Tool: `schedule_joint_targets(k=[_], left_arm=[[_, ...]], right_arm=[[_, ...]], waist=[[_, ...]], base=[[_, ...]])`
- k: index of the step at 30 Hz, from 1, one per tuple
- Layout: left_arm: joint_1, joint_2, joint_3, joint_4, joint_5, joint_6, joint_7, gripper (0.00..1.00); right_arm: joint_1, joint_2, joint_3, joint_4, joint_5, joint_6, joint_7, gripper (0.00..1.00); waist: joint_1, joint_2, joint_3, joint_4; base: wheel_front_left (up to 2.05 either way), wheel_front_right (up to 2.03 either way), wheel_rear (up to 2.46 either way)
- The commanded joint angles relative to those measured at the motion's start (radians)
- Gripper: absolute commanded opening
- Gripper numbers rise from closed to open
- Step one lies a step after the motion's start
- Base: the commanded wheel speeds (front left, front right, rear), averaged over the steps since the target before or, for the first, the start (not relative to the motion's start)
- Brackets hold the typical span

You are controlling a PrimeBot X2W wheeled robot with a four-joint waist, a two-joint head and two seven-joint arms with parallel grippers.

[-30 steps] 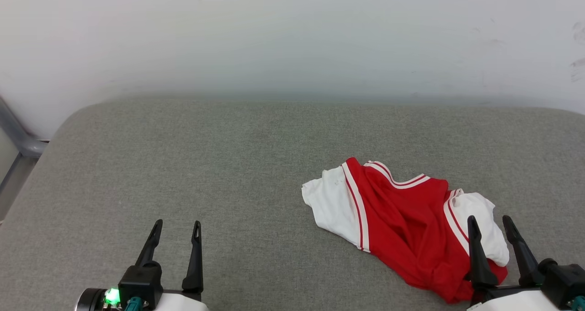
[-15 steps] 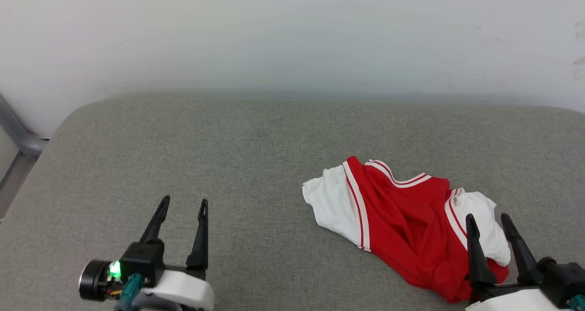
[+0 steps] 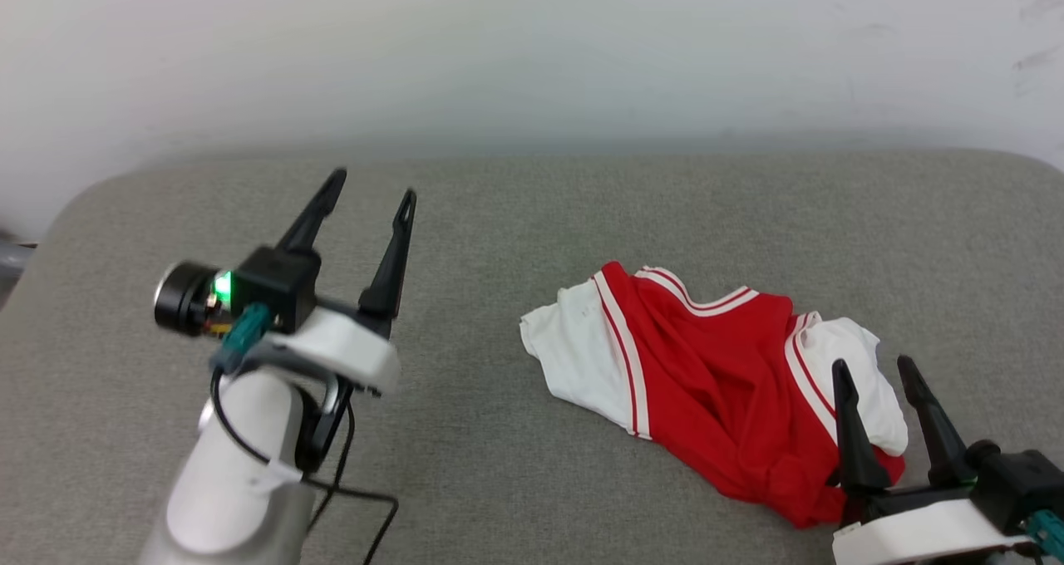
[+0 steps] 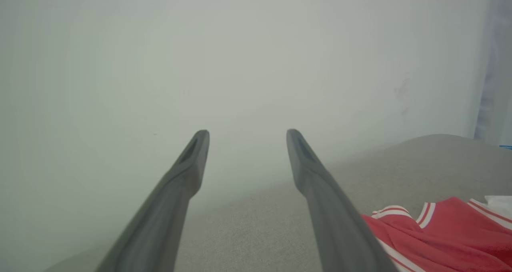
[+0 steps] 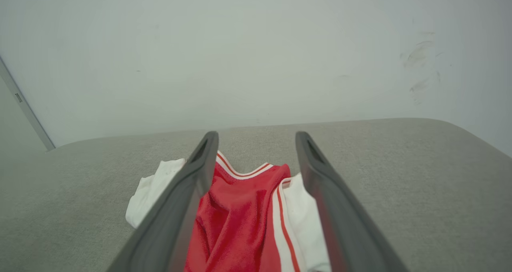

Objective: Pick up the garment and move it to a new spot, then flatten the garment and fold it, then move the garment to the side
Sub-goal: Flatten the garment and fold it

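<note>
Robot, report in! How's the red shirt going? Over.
Left end effector open, empty, left of shirt. Right end effector open, at shirt's near edge. Shirt crumpled on grey cushion. Nothing in the way.

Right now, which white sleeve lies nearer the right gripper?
The sleeve at the garment's right end, just beyond the right gripper; the other sleeve lies at the left end.

Black left end effector [image 3: 374,183], white forearm [image 3: 224,474], green light [image 3: 222,283]
</note>
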Motion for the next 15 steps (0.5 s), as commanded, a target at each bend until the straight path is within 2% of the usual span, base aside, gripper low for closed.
schedule_joint_targets(k=[1, 3, 7, 10, 15], left_arm=[[-0.047, 0.016, -0.023, 0.023, -0.011, -0.001, -0.003, 1.00], [-0.115, 0.039, -0.082, 0.064, -0.040, -0.001, 0.011, 1.00], [-0.253, 0.091, -0.187, 0.145, -0.103, -0.002, 0.118, 1.00], [-0.328, 0.105, -0.271, 0.187, -0.169, -0.002, 0.227, 1.00], [-0.435, 0.147, -0.453, 0.233, -0.366, -0.002, 0.468, 1.00]], right_arm=[[-0.025, 0.000, -0.001, -0.008, -0.003, -0.001, -0.003, 1.00], [-0.031, 0.000, 0.001, -0.012, -0.004, -0.001, -0.003, 1.00], [-0.058, 0.001, 0.007, -0.021, -0.003, -0.001, -0.003, 1.00], [-0.070, 0.000, 0.009, -0.024, -0.003, -0.001, -0.003, 1.00], [-0.098, 0.001, 0.015, -0.027, -0.003, -0.001, -0.003, 1.00]], waist=[[0.0000, 0.0000, 0.024, -0.018], [0.0000, 0.0000, 0.043, -0.030], [0.0000, 0.0000, 0.084, -0.053], [0.0000, 0.0000, 0.110, -0.066], [0.0000, 0.0000, 0.146, -0.085]], base=[[0.00, 0.00, 0.00], [0.00, 0.00, 0.00], [0.00, 0.00, 0.00], [0.00, 0.00, 0.00], [0.00, 0.00, 0.00]])
